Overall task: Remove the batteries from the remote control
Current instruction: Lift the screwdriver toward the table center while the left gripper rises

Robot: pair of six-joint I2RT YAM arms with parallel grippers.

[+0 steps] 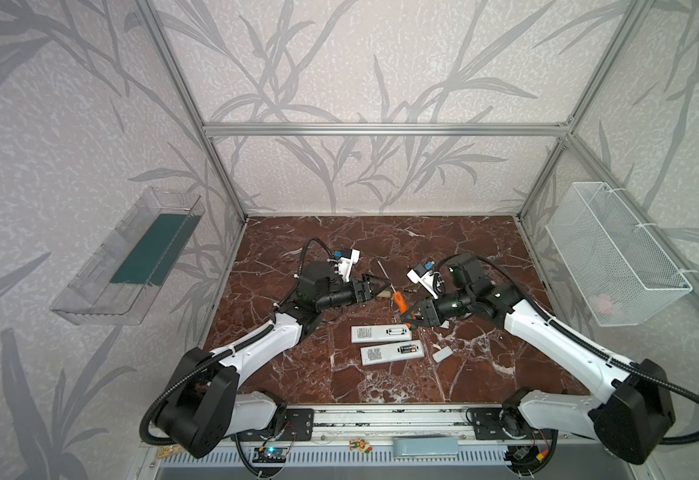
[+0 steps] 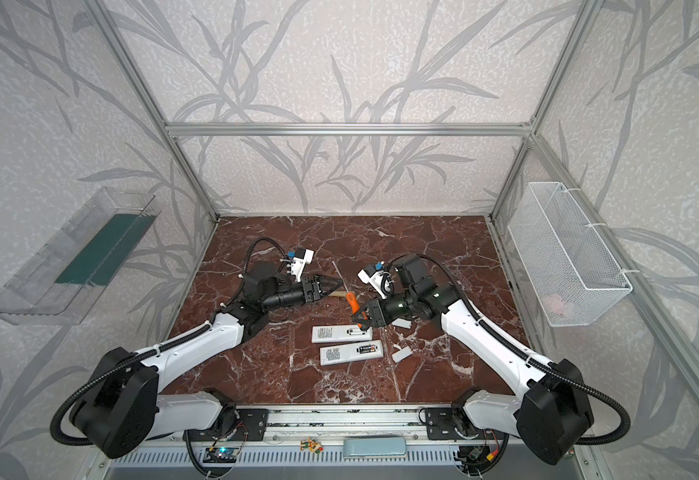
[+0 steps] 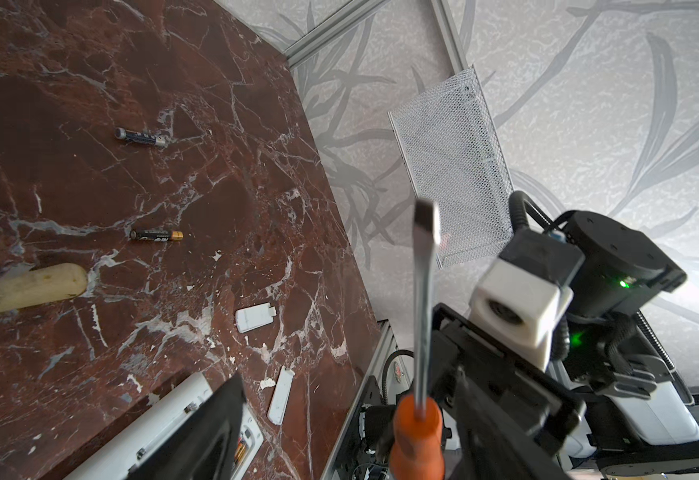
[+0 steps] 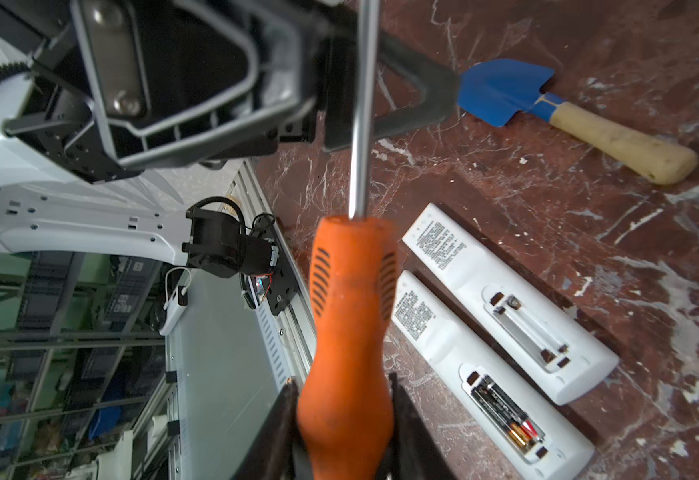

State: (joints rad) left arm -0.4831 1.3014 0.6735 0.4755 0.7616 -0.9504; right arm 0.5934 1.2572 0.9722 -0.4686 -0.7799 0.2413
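Observation:
Two white remotes lie face down, backs uncovered. The far remote [image 1: 381,333] [image 4: 505,299] has an empty bay. The near remote [image 1: 391,352] [image 4: 485,395] holds dark batteries [image 4: 505,411] [image 1: 409,348]. Two loose batteries [image 3: 140,138] [image 3: 156,235] lie on the marble. My right gripper [image 4: 341,415] [image 1: 412,318] is shut on an orange-handled screwdriver [image 4: 352,291] [image 3: 416,436], just behind the far remote. My left gripper [image 1: 375,286] [image 3: 352,399] is open, its fingers either side of the steel shaft [image 3: 424,291] without touching it.
A blue trowel [image 4: 505,89] with a wooden handle [image 3: 23,289] lies under the left gripper. Two white covers [image 3: 254,317] [image 3: 280,395] lie right of the remotes. A wire basket [image 1: 618,253] hangs on the right wall and a clear tray [image 1: 127,257] on the left wall.

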